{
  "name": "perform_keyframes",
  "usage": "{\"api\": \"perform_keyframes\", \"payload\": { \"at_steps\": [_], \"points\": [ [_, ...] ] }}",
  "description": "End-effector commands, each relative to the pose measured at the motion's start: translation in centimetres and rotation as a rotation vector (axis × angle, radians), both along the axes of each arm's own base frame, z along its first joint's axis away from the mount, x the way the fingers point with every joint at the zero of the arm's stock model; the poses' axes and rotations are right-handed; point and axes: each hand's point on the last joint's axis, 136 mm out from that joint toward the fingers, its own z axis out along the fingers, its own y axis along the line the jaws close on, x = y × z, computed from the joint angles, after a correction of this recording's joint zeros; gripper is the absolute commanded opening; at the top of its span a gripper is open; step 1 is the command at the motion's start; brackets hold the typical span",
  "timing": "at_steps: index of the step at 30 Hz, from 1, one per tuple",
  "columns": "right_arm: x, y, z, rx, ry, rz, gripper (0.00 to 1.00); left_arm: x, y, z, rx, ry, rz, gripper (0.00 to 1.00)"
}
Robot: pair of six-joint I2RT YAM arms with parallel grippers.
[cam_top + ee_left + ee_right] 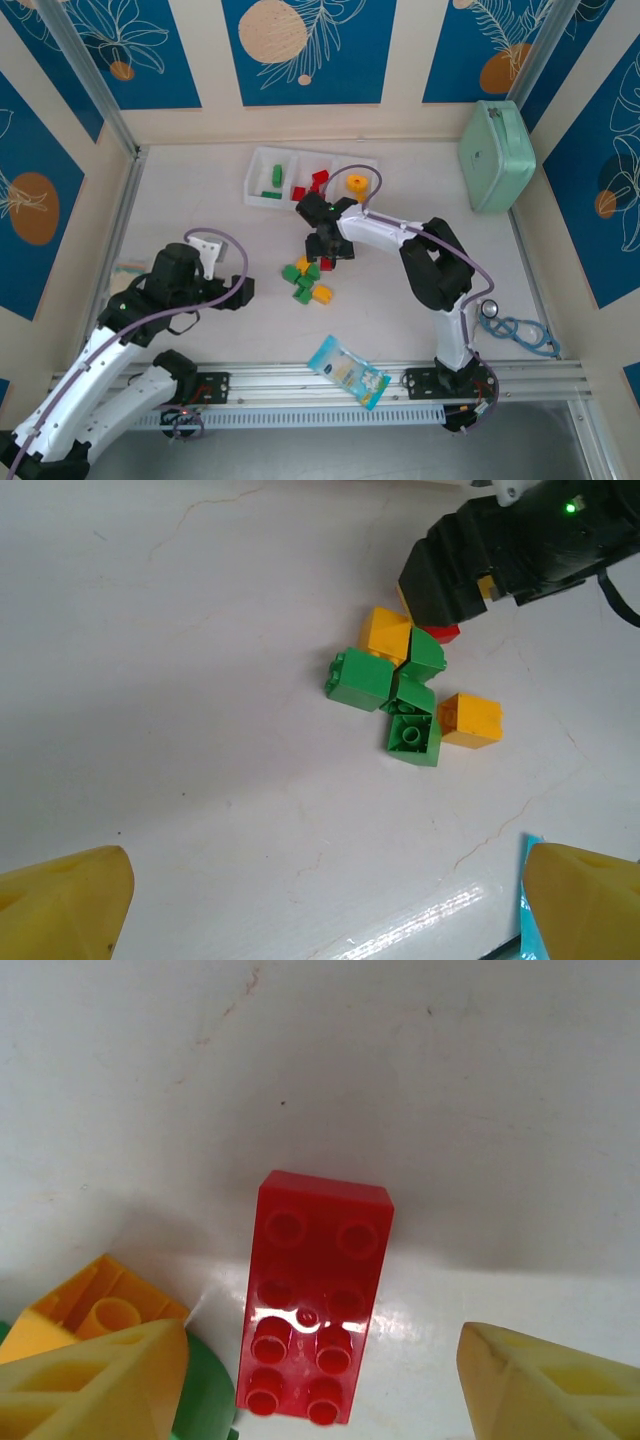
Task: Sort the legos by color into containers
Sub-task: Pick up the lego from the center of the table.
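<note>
A red two-by-four brick (315,1295) lies flat on the white table, studs up, between the yellow fingers of my right gripper (325,1370). Its jaws stand open with a gap on each side. An orange brick (95,1310) and a green one (205,1400) touch its left finger. From above, the right gripper (325,250) is down at the far edge of the lego pile (305,280). The white tray (262,165) holds green bricks (272,180), red bricks (312,183) and an orange ring (357,184). My left gripper (325,905) hangs open, short of the green bricks (360,677).
A mint-green case (497,152) stands at the back right. A blue-and-white snack packet (348,371) lies at the near edge between the arm bases. A blue stethoscope (520,330) lies at the right. Walls close in the table on three sides.
</note>
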Motion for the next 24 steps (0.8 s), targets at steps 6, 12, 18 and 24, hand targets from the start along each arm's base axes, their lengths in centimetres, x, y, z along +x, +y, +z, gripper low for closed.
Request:
{"api": "perform_keyframes", "payload": {
  "at_steps": [6,12,18,24],
  "points": [
    [0.0,0.4,-1.2,-0.005,0.042,0.032,0.64,-0.1,-1.2,-1.1,0.006,0.039,-0.070,0.99],
    [0.1,0.8,-2.4,0.019,0.063,0.044,0.54,-0.1,-0.8,-0.5,0.007,-0.001,-0.059,0.99],
    [0.1,0.9,-3.1,0.048,0.086,0.035,0.46,0.0,-0.7,-0.7,0.015,0.002,-0.055,0.99],
    [0.2,0.7,-1.3,0.061,0.058,0.037,0.32,0.0,-0.6,-0.7,0.020,0.003,-0.050,0.99]
  ]
}}
